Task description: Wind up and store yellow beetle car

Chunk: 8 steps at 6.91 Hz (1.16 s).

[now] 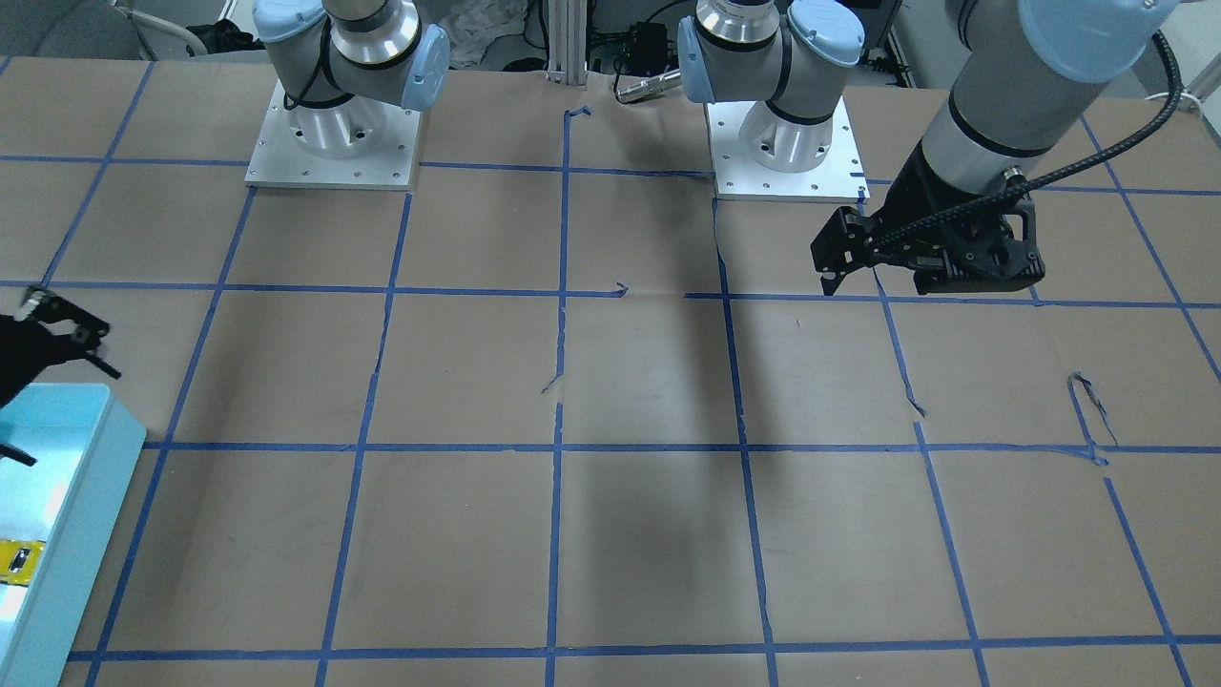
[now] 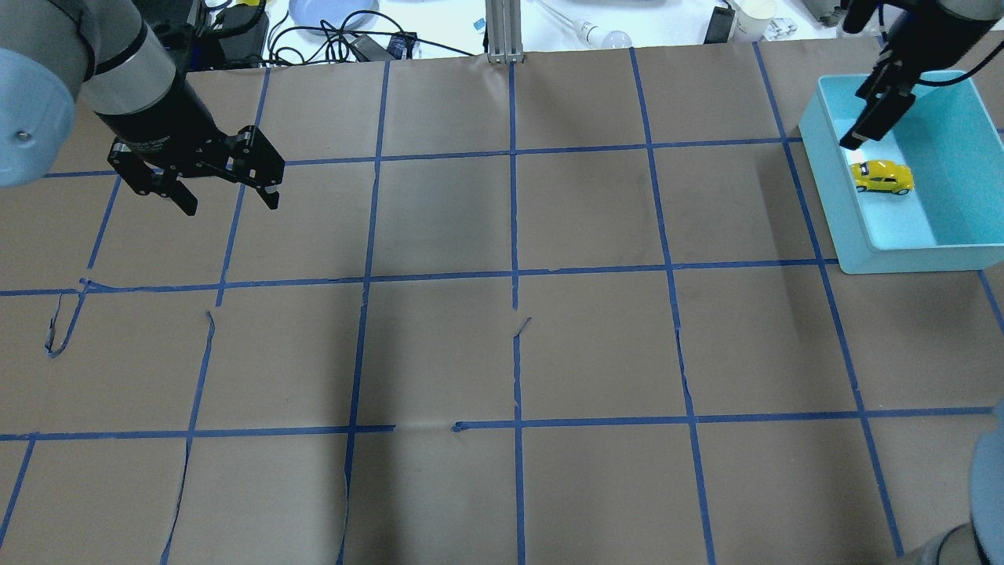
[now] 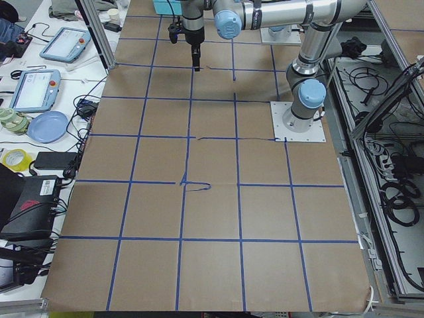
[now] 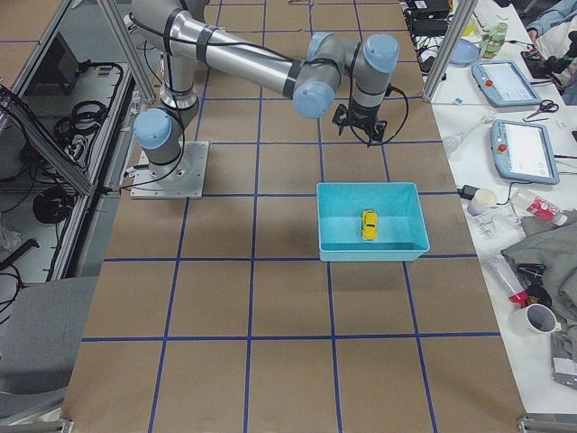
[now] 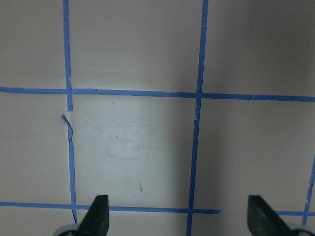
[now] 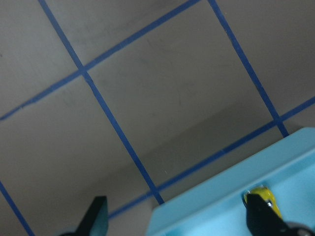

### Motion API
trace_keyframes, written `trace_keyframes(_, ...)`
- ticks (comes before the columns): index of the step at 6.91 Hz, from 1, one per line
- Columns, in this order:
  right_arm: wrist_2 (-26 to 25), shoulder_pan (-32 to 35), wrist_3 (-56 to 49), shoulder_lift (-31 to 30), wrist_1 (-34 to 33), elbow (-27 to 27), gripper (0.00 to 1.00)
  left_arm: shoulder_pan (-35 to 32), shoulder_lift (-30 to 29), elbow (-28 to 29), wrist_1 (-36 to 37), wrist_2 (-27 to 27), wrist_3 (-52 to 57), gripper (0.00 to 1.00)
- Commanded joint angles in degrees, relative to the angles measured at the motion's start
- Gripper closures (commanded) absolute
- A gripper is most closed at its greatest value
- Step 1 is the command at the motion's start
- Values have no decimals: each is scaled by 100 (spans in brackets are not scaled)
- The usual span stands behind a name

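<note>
The yellow beetle car (image 2: 882,177) lies on its wheels inside a teal bin (image 2: 902,257) at the table's far right. It also shows in the exterior right view (image 4: 368,224) and in the right wrist view (image 6: 265,195). My right gripper (image 2: 871,118) hangs open and empty above the bin's far left corner, apart from the car. My left gripper (image 2: 230,204) is open and empty above bare paper at the far left of the table. Its fingers (image 5: 98,216) stand wide apart over the blue tape grid.
Brown paper with a blue tape grid covers the table (image 2: 510,353). The two arm bases (image 1: 334,143) stand on metal plates at the robot's edge. Cables, a blue plate (image 2: 329,12) and tablets lie beyond the far edge.
</note>
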Motion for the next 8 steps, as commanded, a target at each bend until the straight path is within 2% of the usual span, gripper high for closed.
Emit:
trace_keyframes(1, -192, 1373, 2529, -156, -252, -205, 0, -13, 14, -1, 0, 6, 14, 0)
trace_keyframes(2, -271, 1692, 3921, -173, -237, -207, 0, -13, 32, -9, -17, 15, 74, 0)
trace_keyframes(3, -707, 2018, 4474, -199, -245, -198, 0, -13, 23, -9, -9, 15, 75, 0)
trace_keyframes(4, -807, 2108, 5568, -382, -2, -120, 0, -13, 23, -18, -9, 15, 75, 0)
trace_keyframes(5, -730, 2030, 6101, -541, 453, -14, 0, -13, 14, -18, -9, 7, 66, 0)
trace_keyframes(7, -659, 1907, 7207, -753, 886, 4, 0, -13, 58, -18, -9, 15, 49, 0)
trace_keyframes(8, -528, 1785, 6926, -727, 862, 4, 0, -13, 58, -18, -9, 24, 57, 0)
